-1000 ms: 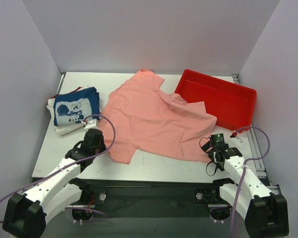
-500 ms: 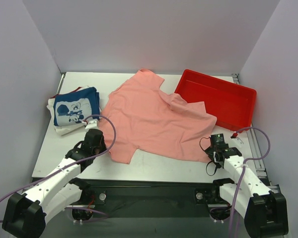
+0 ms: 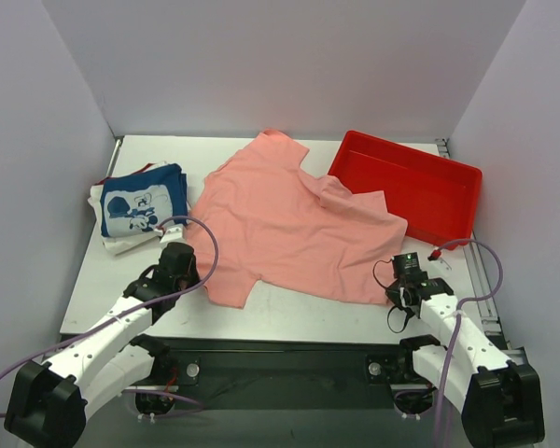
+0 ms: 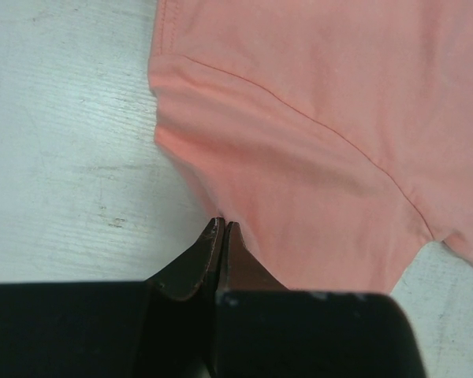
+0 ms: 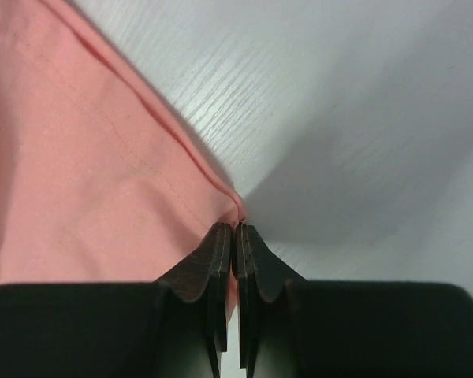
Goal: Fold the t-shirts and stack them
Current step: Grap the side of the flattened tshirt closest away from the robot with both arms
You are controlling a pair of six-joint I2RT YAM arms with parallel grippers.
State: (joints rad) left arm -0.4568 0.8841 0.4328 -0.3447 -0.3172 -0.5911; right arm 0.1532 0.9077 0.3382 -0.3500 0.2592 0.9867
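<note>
A salmon-pink t-shirt (image 3: 289, 224) lies spread and rumpled across the middle of the table. My left gripper (image 3: 194, 266) is at its near-left sleeve. In the left wrist view the jaws (image 4: 221, 224) are shut on the sleeve's edge (image 4: 299, 142). My right gripper (image 3: 395, 291) is at the shirt's near-right corner. The right wrist view shows it (image 5: 236, 227) shut, with the hem corner (image 5: 142, 173) pinched between the fingers. A folded navy t-shirt (image 3: 142, 201) with a white print tops a small pile at the far left. A white t-shirt (image 3: 121, 245) lies under it.
A red plastic tray (image 3: 448, 201) sits at the back right, its near-left corner touching the pink shirt. White walls close in the table on three sides. A metal rail (image 3: 481, 280) runs along the right edge by my right arm.
My right gripper has gone from open to shut on the shirt's near-right corner. The left arm and the shirt have not moved.
</note>
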